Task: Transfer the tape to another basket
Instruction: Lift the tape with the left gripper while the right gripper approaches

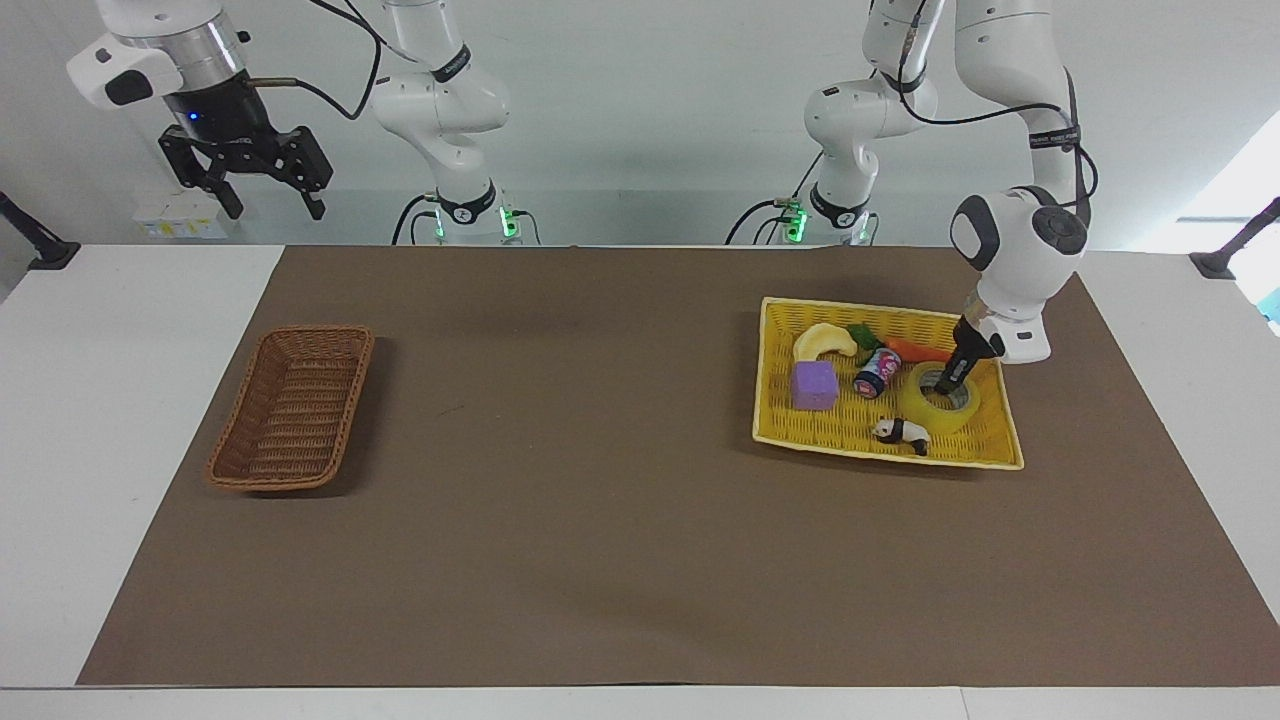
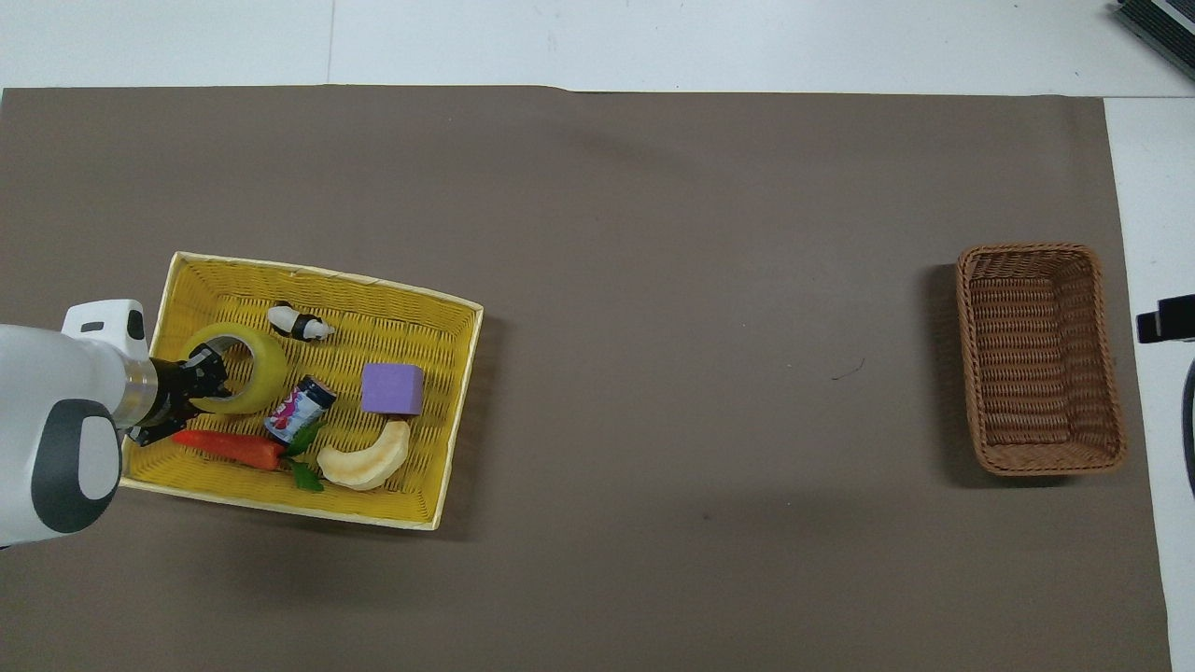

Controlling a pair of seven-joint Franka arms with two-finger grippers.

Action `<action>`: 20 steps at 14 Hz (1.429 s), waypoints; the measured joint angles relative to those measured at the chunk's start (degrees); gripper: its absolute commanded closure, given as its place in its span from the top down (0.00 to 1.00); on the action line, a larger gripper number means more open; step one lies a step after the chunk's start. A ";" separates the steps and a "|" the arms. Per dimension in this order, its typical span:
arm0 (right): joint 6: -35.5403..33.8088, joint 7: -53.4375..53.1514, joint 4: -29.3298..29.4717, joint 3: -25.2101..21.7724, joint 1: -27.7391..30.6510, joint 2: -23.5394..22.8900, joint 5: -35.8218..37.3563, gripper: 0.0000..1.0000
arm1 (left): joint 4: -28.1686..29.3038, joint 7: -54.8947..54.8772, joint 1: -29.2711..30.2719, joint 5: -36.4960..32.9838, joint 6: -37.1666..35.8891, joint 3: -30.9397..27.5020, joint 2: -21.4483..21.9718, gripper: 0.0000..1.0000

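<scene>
The yellow tape [image 1: 925, 412] [image 2: 263, 366] is in the yellow woven tray [image 1: 840, 428] [image 2: 425, 322], on the side toward the left arm's end. My left gripper [image 1: 944, 384] [image 2: 207, 381] is shut on the roll's wall, one finger inside the core. The brown wicker basket [image 1: 290, 483] [image 2: 967, 355] stands with nothing in it at the right arm's end of the table. My right gripper [image 1: 274, 208] waits open, high above that end; only a dark edge of it [image 2: 1163, 317] shows in the overhead view.
The tray also holds a dark jar [image 1: 876, 372] [image 2: 301, 409] lying on its side against the tape, a carrot [image 1: 920, 352] [image 2: 229, 446], a purple cube [image 1: 814, 385] [image 2: 392, 388], a panda figure [image 1: 900, 432] [image 2: 297, 323] and a pale banana piece [image 1: 825, 340] [image 2: 366, 459].
</scene>
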State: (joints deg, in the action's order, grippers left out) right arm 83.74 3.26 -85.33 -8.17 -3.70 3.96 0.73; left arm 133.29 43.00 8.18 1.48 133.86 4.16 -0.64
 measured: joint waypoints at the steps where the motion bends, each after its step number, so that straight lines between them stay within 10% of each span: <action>1: 0.00 0.00 -0.39 0.04 -0.50 0.02 0.00 1.00 | -2.20 0.00 -0.33 0.00 -2.82 0.01 0.49 0.00; 7: 3.26 -0.52 -5.98 0.39 -3.84 1.52 -0.13 1.00 | -16.59 -0.38 -5.12 0.00 -16.23 0.63 1.34 0.00; 20: 6.64 -20.90 -9.52 1.00 -16.92 2.25 -18.63 1.00 | -22.10 -5.46 -30.25 11.94 -16.88 1.71 -0.34 0.00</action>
State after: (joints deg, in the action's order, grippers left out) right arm 90.38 -17.64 -94.85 -7.18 -20.62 6.21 -17.90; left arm 111.19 37.54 -22.06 13.42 116.98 5.87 -0.98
